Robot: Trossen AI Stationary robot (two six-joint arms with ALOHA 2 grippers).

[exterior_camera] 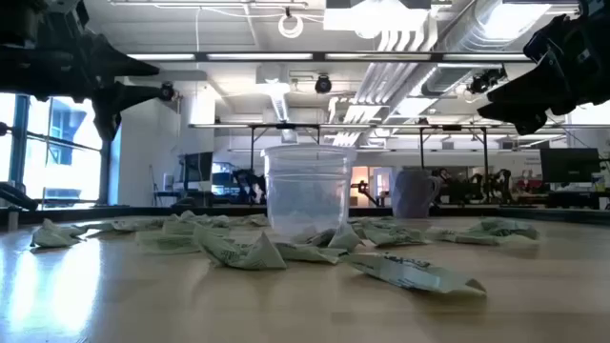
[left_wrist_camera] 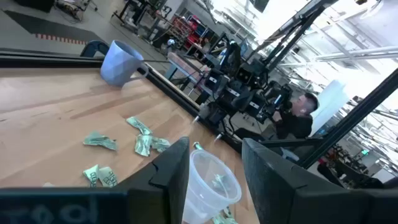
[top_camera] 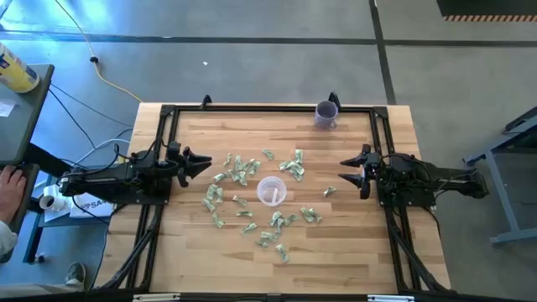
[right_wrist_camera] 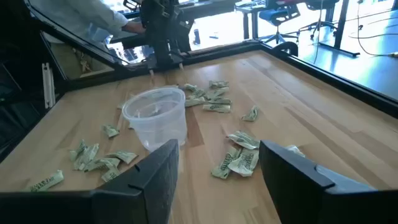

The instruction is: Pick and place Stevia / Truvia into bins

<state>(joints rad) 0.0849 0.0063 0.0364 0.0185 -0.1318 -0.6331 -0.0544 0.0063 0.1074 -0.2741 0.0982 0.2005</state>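
Many crinkled pale green and white packets (top_camera: 245,172) lie scattered flat on the wooden table around a small clear plastic cup (top_camera: 271,191), which stands upright mid-table; a packet or two shows inside the cup (left_wrist_camera: 219,183). My left gripper (top_camera: 204,160) hovers open above the table's left side, pointing toward the cup. My right gripper (top_camera: 345,170) hovers open on the right side, also facing the cup (right_wrist_camera: 155,118). Both are empty and clear of the table.
A purple mug (top_camera: 326,114) stands near the far edge, right of centre. A black frame rail (top_camera: 268,107) borders the table. A person's hand (top_camera: 10,186) shows beyond the left edge. Bare wood lies along the near edge.
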